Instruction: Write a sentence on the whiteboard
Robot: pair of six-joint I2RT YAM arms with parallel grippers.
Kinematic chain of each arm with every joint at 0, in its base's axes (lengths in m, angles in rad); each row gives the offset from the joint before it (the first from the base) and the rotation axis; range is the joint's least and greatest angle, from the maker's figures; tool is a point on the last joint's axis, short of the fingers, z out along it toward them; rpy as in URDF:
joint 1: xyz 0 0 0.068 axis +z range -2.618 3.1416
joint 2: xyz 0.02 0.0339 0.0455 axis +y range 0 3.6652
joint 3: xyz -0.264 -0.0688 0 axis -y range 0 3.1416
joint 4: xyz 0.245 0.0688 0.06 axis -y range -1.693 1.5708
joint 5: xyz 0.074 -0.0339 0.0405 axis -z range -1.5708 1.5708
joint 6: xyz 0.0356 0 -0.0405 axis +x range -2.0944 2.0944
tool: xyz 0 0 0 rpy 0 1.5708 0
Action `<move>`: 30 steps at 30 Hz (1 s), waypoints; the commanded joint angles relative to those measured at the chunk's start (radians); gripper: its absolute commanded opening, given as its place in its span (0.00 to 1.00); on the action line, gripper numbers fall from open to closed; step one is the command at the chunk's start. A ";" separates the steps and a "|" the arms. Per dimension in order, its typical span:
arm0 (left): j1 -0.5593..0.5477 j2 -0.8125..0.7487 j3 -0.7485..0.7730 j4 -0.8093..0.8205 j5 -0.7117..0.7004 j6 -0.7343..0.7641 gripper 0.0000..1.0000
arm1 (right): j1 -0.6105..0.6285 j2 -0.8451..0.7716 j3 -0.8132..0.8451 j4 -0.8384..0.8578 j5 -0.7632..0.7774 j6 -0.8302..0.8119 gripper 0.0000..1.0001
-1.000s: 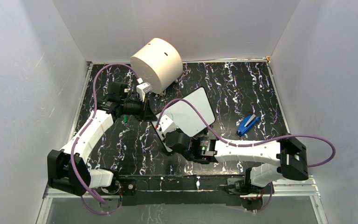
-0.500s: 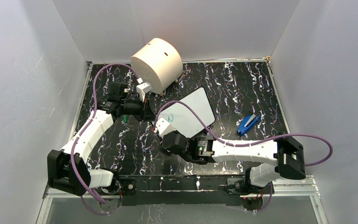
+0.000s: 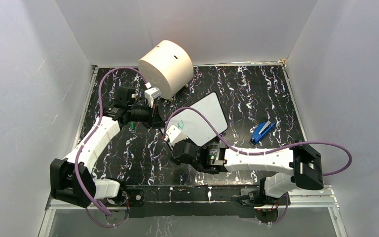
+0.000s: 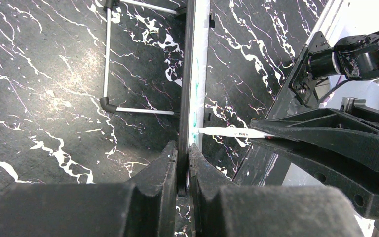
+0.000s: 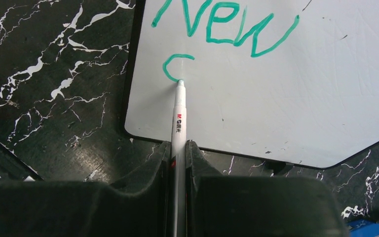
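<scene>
The whiteboard (image 5: 301,98) stands propped near the middle of the table (image 3: 256,94). Its sentence (image 5: 227,24) so far reads "New" in green, with a curved stroke begun beneath. The marker (image 5: 179,118) touches the board at that curve's lower end, its barrel pinched between the jaws of the right gripper (image 5: 177,148). The left gripper (image 4: 183,153) clamps the board's rim, one jaw pressed on each face. Judged from here, too hard a push from the tip could rock the board on its stand (image 4: 106,54) or twist it in the left grip, skewing the letter. Too light a touch would break the line.
</scene>
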 commanded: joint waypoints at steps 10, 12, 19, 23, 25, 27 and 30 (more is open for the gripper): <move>0.000 -0.004 -0.027 -0.011 -0.073 0.042 0.00 | -0.002 -0.032 0.003 0.126 0.084 -0.012 0.00; 0.001 -0.003 -0.027 -0.011 -0.073 0.042 0.00 | -0.003 -0.032 0.003 0.138 0.079 -0.017 0.00; 0.000 -0.009 -0.025 -0.011 -0.074 0.043 0.00 | -0.002 -0.025 0.008 0.163 0.065 -0.030 0.00; 0.001 -0.010 -0.027 -0.011 -0.076 0.043 0.00 | -0.002 -0.022 0.012 0.161 0.079 -0.029 0.00; 0.000 -0.011 -0.027 -0.011 -0.076 0.043 0.00 | -0.002 -0.028 0.011 0.170 0.081 -0.034 0.00; 0.001 -0.011 -0.026 -0.011 -0.078 0.043 0.00 | -0.002 -0.030 0.012 0.172 0.080 -0.038 0.00; 0.000 -0.011 -0.026 -0.011 -0.078 0.043 0.00 | -0.003 -0.029 0.015 0.155 0.077 -0.040 0.00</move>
